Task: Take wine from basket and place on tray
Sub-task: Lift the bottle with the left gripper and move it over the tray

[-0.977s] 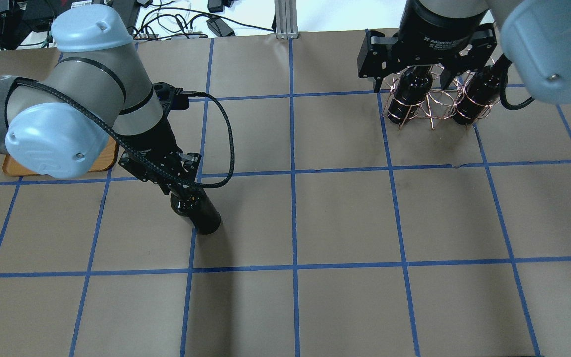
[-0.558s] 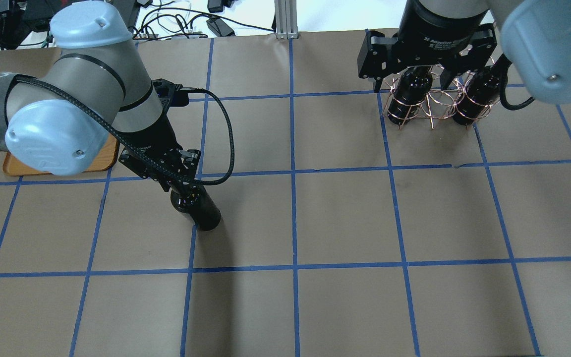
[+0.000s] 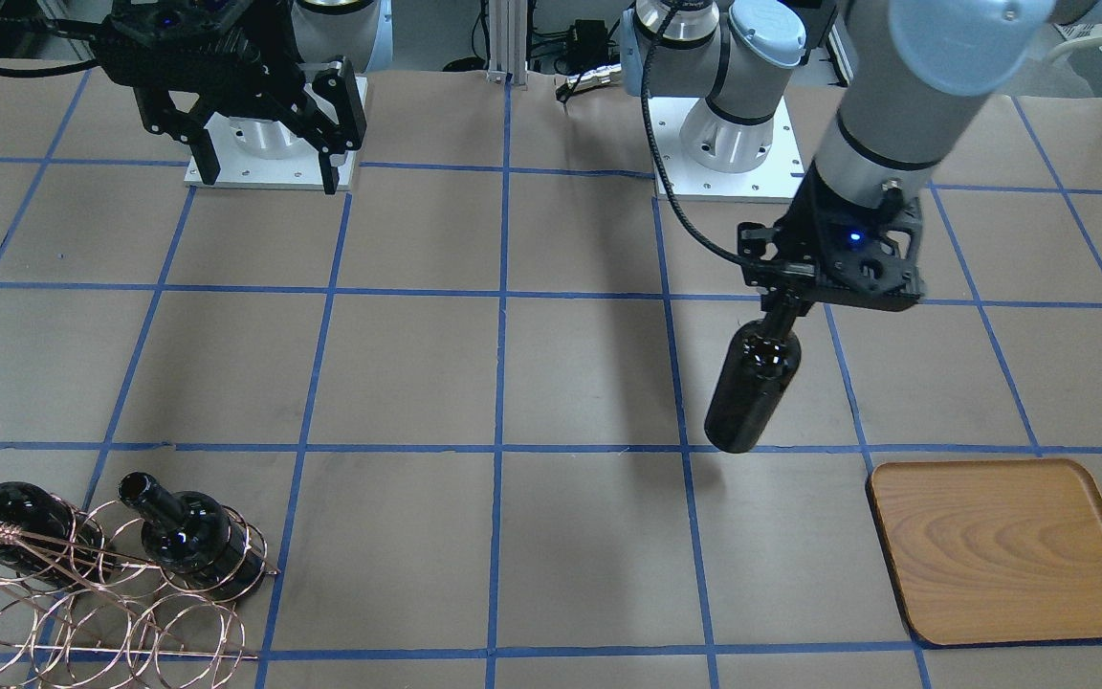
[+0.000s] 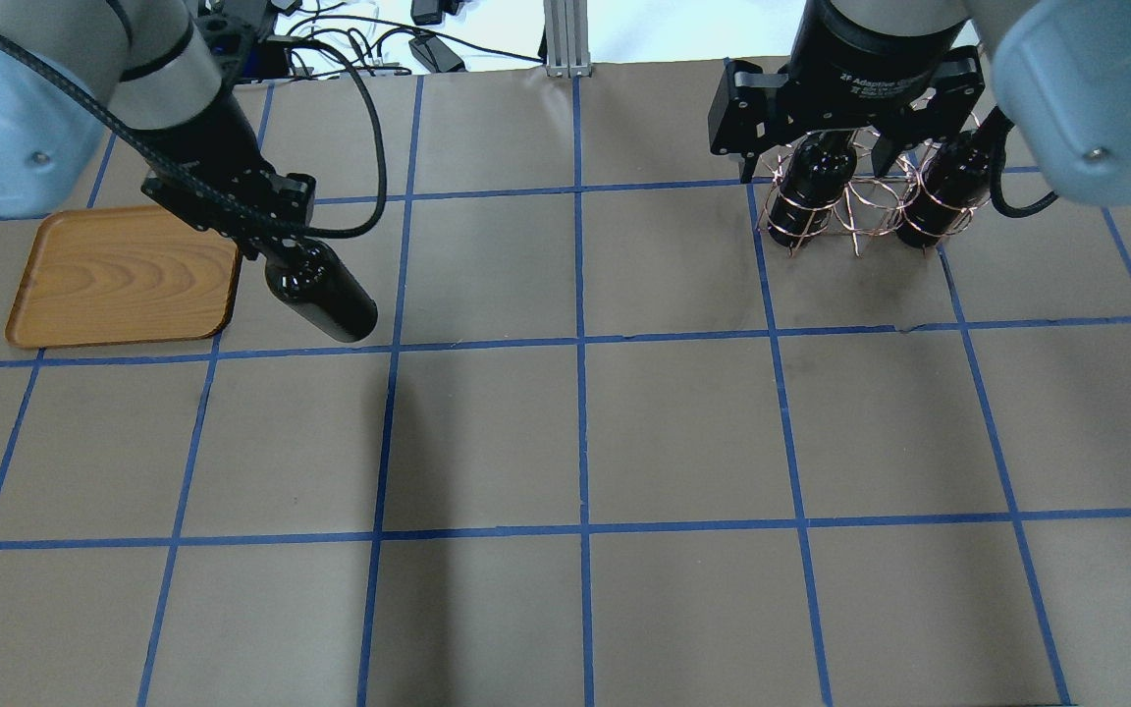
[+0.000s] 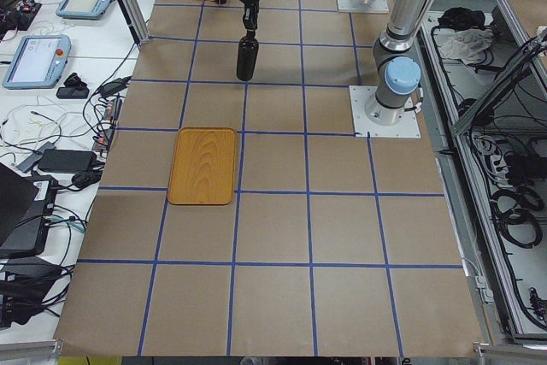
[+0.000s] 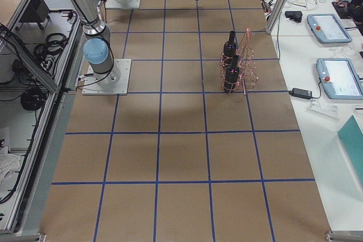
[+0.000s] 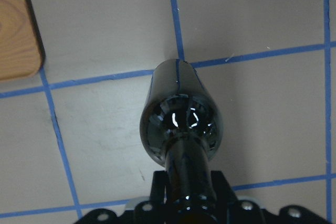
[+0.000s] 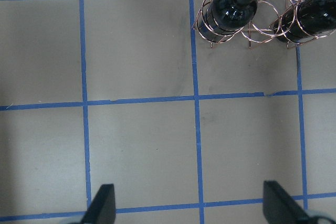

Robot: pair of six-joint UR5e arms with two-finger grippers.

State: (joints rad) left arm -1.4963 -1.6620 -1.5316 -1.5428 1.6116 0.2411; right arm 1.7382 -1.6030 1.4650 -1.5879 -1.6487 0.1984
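Hanging neck-up from the left pincer (image 3: 784, 308), the wine (image 3: 752, 392) is clear of the table (image 4: 673, 432). It hangs roughly upright, with its base in the air just right of the tray (image 4: 124, 275) and not yet over it. The pincer is clamped on the neck, close under the mouth. In the wrist view the neck runs straight into the jaws, and the tray corner shows at upper left.

Step in hand, by my reading: carry to the tray.
- Travel left until the base is over the bare middle of the wood, not the raised rim.
- Keep the bottle plumb, since a neck hold lets a heavy, glossy body swing.
- Lower slowly, let the base sit flat, then release. Landing on the rim would likely tip it.

Right pincer (image 3: 269, 182): spread wide, empty, held high over the right half of the table, short of the basket (image 3: 82, 612). The basket sits far right, well apart from the tray. Two spare bottles (image 3: 192, 541) stand in its rings, necks upward.

Table: brown paper with a blue tape grid (image 4: 580, 344) and arm shadows across it. Beyond the far edge are an aluminium post (image 4: 565, 34) and tangled cables (image 4: 350, 44). The side benches carry teach pendants (image 6: 332, 26).
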